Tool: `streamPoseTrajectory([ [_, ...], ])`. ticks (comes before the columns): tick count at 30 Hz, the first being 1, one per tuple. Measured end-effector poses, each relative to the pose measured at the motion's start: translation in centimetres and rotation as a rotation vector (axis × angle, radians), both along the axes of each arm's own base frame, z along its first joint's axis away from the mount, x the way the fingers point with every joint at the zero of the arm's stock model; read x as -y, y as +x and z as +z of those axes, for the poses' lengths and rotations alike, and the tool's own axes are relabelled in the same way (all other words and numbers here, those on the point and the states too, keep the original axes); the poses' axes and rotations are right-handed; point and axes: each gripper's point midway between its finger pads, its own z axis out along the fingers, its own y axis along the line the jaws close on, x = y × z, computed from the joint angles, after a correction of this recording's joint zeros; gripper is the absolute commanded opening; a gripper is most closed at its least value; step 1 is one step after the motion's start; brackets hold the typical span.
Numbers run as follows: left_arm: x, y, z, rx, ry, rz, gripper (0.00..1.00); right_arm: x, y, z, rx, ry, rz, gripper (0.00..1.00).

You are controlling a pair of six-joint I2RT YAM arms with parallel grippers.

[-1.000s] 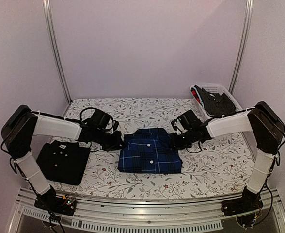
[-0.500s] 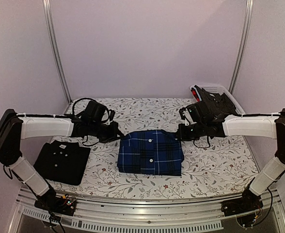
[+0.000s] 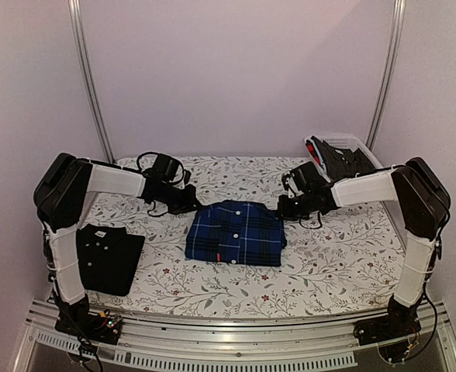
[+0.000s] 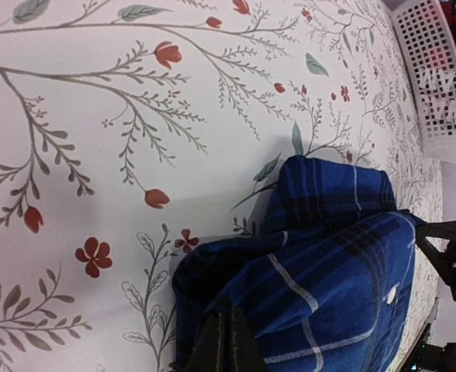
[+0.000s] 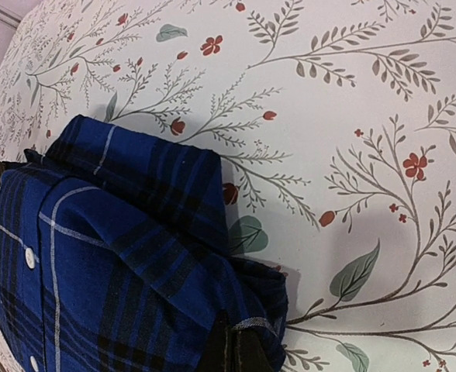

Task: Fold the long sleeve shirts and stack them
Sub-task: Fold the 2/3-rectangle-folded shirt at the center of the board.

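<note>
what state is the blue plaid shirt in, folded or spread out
Folded. The blue plaid shirt lies as a compact rectangle, buttons up, no sleeves showing; the left gripper and right gripper pinch its far corners.

Soft, dim, even light gives the top view a mauve cast. Wrist views are sharp; faint shadows mark the bench (image 5: 352, 217).

The plaid shirt (image 3: 236, 232) lay in the middle of the bench (image 3: 329, 267), the plain shirt (image 3: 104, 256) left of it, nearer the front. The basket (image 3: 370, 160) stood in the back right corner. The left end effector (image 3: 193, 205) and right end effector (image 3: 284, 208) pinched the plaid shirt's back corners.
</note>
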Motion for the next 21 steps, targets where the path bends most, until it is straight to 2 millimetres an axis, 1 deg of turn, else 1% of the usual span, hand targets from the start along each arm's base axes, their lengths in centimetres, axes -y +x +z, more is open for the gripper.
streamPoseTrajectory([
  [2, -0.1, 0.2, 0.1, 0.004, 0.003, -0.005, 0.00, -0.1, 0.3, 0.2, 0.005, 0.003, -0.001, 0.00],
  [4, -0.1, 0.7, 0.7, 0.020, 0.000, -0.006, 0.00, -0.2, 0.7, 0.7, 0.016, 0.008, -0.003, 0.01],
  [5, -0.2, 1.1, 1.0, 0.030, -0.003, -0.005, 0.02, -0.3, 0.9, 0.9, 0.022, 0.010, -0.005, 0.03],
  [7, -0.4, 1.8, 1.8, 0.051, -0.007, -0.002, 0.17, -0.3, 1.1, 1.2, 0.030, 0.013, -0.007, 0.11],
  [9, -0.6, 2.5, 2.4, 0.068, -0.007, 0.006, 0.39, -0.3, 1.3, 1.4, 0.035, 0.007, -0.005, 0.26],
  [10, -0.8, 2.9, 2.8, 0.077, -0.003, 0.004, 0.47, -0.2, 1.4, 1.5, 0.034, 0.004, -0.011, 0.36],
  [11, -1.0, 3.2, 3.1, 0.086, 0.003, 0.009, 0.52, 0.0, 1.5, 1.6, 0.037, -0.004, -0.013, 0.47],
  [12, -1.2, 3.5, 3.3, 0.095, 0.012, 0.013, 0.55, 0.1, 1.6, 1.8, 0.039, -0.014, -0.010, 0.52],
  [13, -1.4, 3.8, 3.6, 0.101, 0.019, 0.021, 0.56, 0.2, 1.7, 2.0, 0.041, -0.018, -0.015, 0.55],
  [14, -1.8, 3.9, 3.8, 0.110, 0.031, 0.027, 0.56, 0.3, 1.7, 2.3, 0.042, -0.019, -0.017, 0.55],
  [15, -2.1, 3.9, 4.0, 0.115, 0.045, 0.030, 0.56, 0.4, 1.6, 2.7, 0.050, -0.023, -0.013, 0.54],
  [17, -2.6, 3.7, 4.8, 0.124, 0.061, 0.037, 0.53, 0.5, 1.5, 3.9, 0.068, -0.026, -0.007, 0.49],
  [19, -2.7, 3.2, 6.1, 0.143, 0.059, 0.036, 0.44, -0.2, 1.3, 5.5, 0.098, -0.019, 0.014, 0.43],
  [20, -2.7, 2.7, 7.0, 0.154, 0.055, 0.032, 0.39, -0.8, 1.1, 6.5, 0.117, -0.011, 0.029, 0.40],
  [21, -2.8, 2.0, 7.9, 0.169, 0.052, 0.026, 0.34, -1.4, 1.1, 7.5, 0.136, -0.002, 0.042, 0.35],
])
